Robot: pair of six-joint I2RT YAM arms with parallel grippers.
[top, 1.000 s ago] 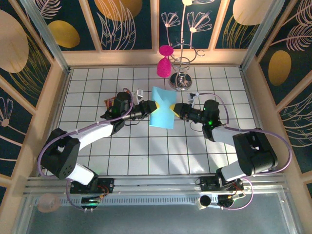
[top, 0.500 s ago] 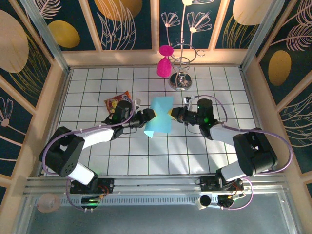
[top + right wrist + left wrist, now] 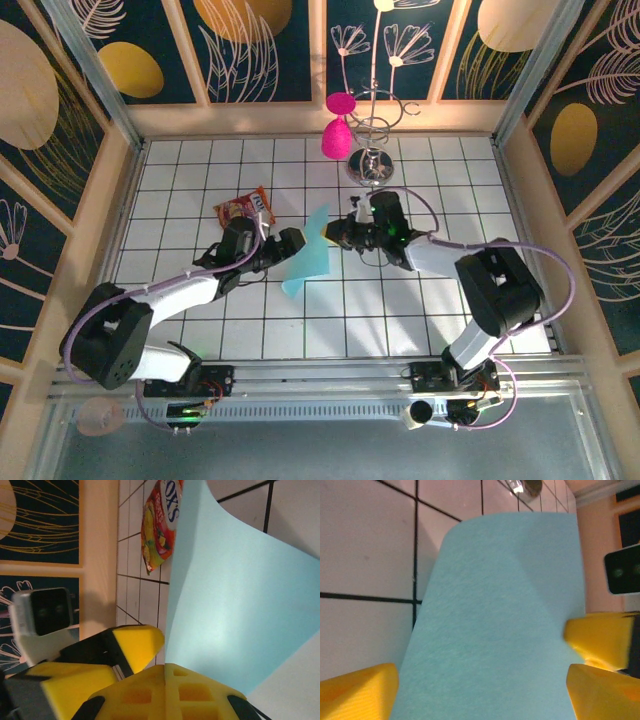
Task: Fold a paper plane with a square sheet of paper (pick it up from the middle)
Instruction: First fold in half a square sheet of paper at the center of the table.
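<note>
While the square sheet of paper (image 3: 310,262) curves up between both arms near the middle of the tiled surface (image 3: 200,170), the right gripper (image 3: 329,232) has its jaws pinching the sheet's edge. The left gripper (image 3: 295,245) has its jaws spread to either side of the sheet, and a red-and-yellow snack packet (image 3: 248,208) lies just beyond.

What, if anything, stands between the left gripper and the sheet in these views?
Nothing visible does. The sheet sits right between the open fingers of the left gripper. It is held up by the right gripper, which is shut on its edge. The packet lies off to the side, clear of both.
</note>
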